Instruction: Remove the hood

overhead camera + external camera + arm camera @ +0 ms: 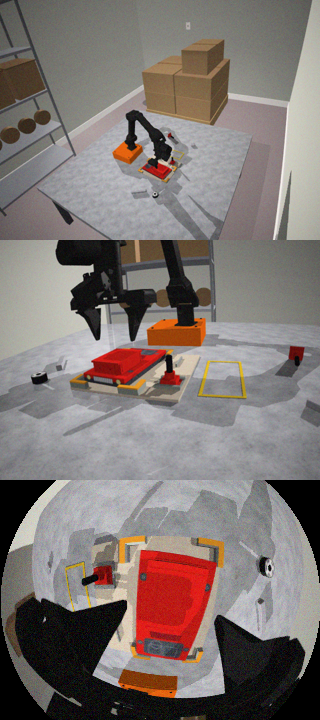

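Observation:
The toy car (pixel 152 356) (pixel 161 175) sits on a beige board (pixel 191 366) between orange-topped corner blocks. Its hood (pixel 108 364) (pixel 167 597), a raised red box shape, is on the car's front part. My gripper (pixel 115 340) (pixel 172 612) is open and empty, its fingers pointing down above the car. In the wrist view the fingertips stand on either side of the car, with the left finger over the board. The marked area (pixel 222 396) (pixel 75 565) is a yellow outline on the table beside the board, with nothing inside it.
A red piece with an upright black peg (pixel 169 364) (pixel 90 580) stands on the board between car and outline. Another red piece (pixel 296 352) (pixel 169 135) lies beyond the outline. A black wheel (pixel 39 378) (pixel 155 194) and a grey bar (pixel 139 191) lie on the car's other side.

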